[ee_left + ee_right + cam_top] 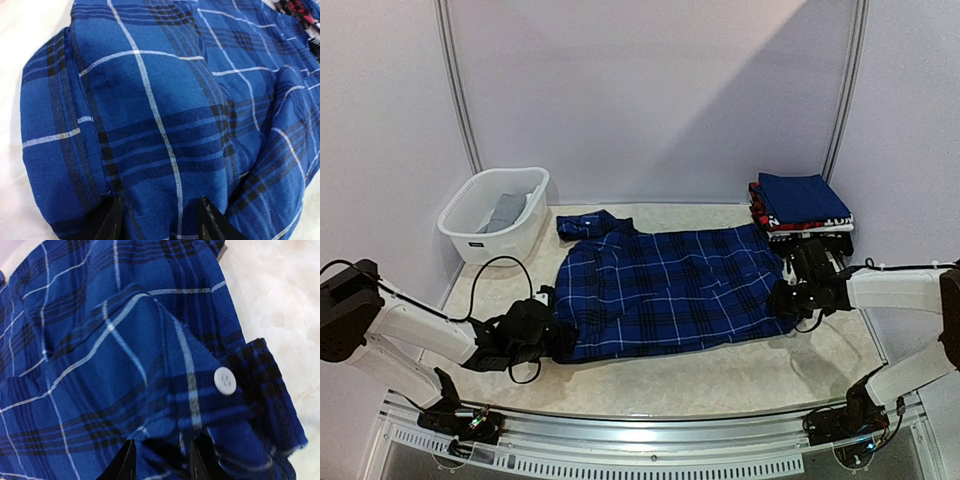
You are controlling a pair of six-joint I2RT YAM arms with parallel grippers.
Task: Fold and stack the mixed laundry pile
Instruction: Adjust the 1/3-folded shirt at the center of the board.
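The dark blue plaid shirt (670, 285) lies spread across the middle of the table, one sleeve or collar part sticking out at its far left corner (582, 224). My left gripper (555, 338) is at the shirt's near left edge. Its jaws stand partly apart, closing on plaid cloth (160, 150) at the left gripper (162, 222). My right gripper (782, 298) is at the shirt's right edge, partly open over cloth beside a white button (224, 380) at the right gripper (162, 460). A grey garment (505, 212) lies in the basket.
A white slotted basket (470, 238) stands at the back left. A stack of folded clothes (800, 205), dark blue on top, sits at the back right, close behind my right gripper. A black cable (490, 275) on my left arm loops above the table left of the shirt.
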